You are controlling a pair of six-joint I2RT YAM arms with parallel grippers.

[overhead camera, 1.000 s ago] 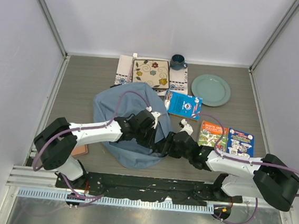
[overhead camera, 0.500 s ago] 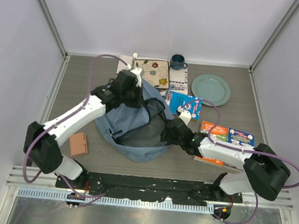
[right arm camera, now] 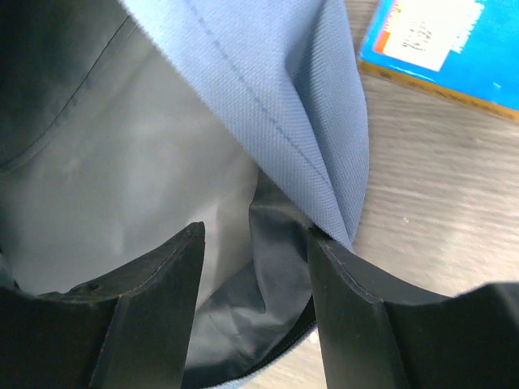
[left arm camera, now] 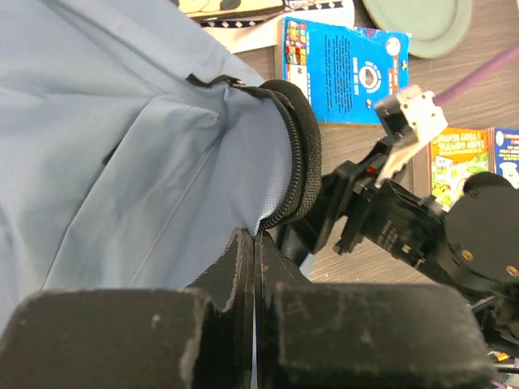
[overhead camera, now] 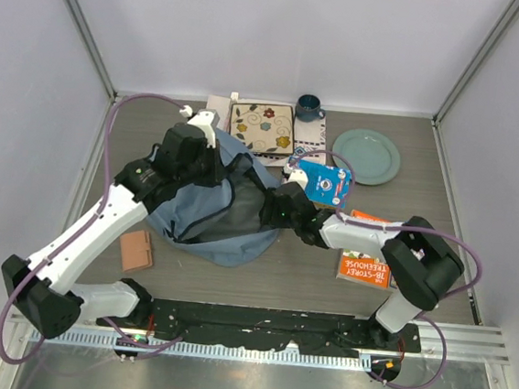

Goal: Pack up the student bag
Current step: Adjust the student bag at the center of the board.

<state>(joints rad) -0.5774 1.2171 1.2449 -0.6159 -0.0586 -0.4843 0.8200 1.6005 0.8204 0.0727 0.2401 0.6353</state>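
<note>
The left gripper [left arm camera: 247,243] is clamping shut on the rim of the large soft light-blue fabric backpack [overhead camera: 197,218] while the half-open right gripper [right arm camera: 255,235], gripping nothing, is probing its mouth, probably preparing to load the blue glossy paperback book [overhead camera: 320,182].

2 white arms [overhead camera: 85,236] with black joints, looping purple cables [overhead camera: 108,148], scuffed black fingers [right arm camera: 146,308].

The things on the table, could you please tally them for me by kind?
Backpack: 1
Books: 3 (one shows only in the left wrist view)
Plate: 1
Mug: 1
Flowered tile: 1
Cloth mat: 1
Brown pad: 1
Total: 9
</note>
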